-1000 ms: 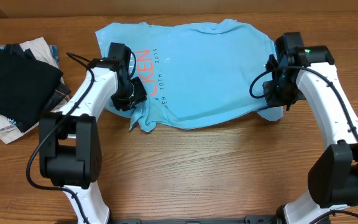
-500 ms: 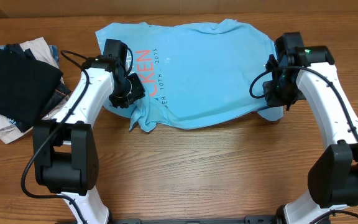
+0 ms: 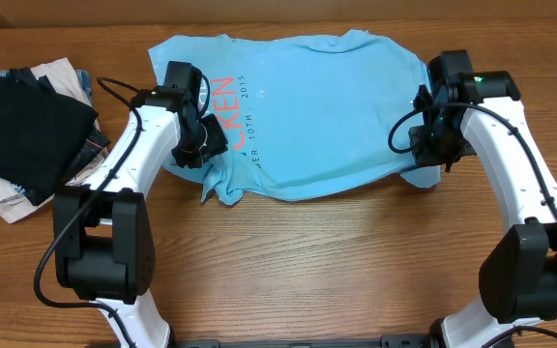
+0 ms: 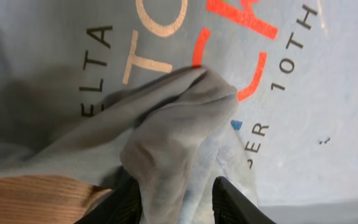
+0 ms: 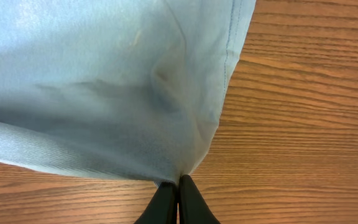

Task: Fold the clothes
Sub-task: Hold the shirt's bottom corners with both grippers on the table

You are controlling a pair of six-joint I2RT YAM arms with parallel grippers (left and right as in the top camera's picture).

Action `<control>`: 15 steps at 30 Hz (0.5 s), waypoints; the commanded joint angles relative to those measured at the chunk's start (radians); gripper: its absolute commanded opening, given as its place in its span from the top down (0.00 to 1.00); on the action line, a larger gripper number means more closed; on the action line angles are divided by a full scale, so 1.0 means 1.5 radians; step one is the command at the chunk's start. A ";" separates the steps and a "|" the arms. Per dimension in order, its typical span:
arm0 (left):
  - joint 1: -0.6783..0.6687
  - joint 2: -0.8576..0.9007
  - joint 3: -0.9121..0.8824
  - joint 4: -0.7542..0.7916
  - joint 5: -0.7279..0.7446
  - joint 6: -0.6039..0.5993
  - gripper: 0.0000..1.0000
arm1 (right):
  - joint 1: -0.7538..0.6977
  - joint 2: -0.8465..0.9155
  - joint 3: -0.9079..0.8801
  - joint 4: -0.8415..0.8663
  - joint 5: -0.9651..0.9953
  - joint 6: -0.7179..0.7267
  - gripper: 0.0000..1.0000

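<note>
Where the T-shirt [image 3: 307, 116] lies: spread flat on the far middle of the table [image 3: 356, 261], between the two arms, mostly smooth, with its near left corner crumpled into a loose heap.
Colour and print: light sky-blue cloth; the lettering [image 3: 226, 104] runs sideways along the shirt's left part, large orange-red letters beside smaller dark ones that include "10TH".
Left gripper [image 4: 176, 194]: down on the shirt's left side, right at the print. Its fingers stand partly apart with a thick bunched fold of blue cloth caught between them; in the left wrist view the fold rises out of the gap and drapes over the lettering.
Right gripper [image 5: 179, 185]: at the shirt's near right corner, well above the wood. Its fingertips are pressed together and pinch the edge of the cloth, which draws into creases that meet at the tips; the hem runs away from them above the bare table.
Shirt's near edge: wavy between the two grippers, lifted off the wood towards the right one.
Black garment [image 3: 27, 130]: folded, at the table's left edge, well apart from the shirt.
Pale garments [image 3: 61, 72]: white and beige, under the black one, with edges showing around it.
</note>
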State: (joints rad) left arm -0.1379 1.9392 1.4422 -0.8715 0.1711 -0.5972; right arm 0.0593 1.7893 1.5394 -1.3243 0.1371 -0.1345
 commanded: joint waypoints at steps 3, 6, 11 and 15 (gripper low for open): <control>-0.005 0.001 -0.007 0.012 -0.030 -0.007 0.69 | -0.003 -0.003 -0.002 0.002 -0.001 0.003 0.96; -0.005 0.001 -0.007 0.011 -0.037 -0.006 0.73 | -0.003 -0.003 -0.002 0.002 -0.001 0.003 0.96; -0.005 0.003 -0.010 0.012 -0.040 -0.006 0.73 | -0.003 -0.003 -0.002 0.002 -0.001 0.003 0.96; -0.005 0.003 -0.015 0.012 -0.047 -0.006 0.74 | -0.003 -0.003 -0.002 0.002 -0.001 0.003 0.96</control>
State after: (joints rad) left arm -0.1379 1.9392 1.4361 -0.8574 0.1261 -0.6010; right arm 0.0593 1.7893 1.5394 -1.3247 0.1368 -0.1349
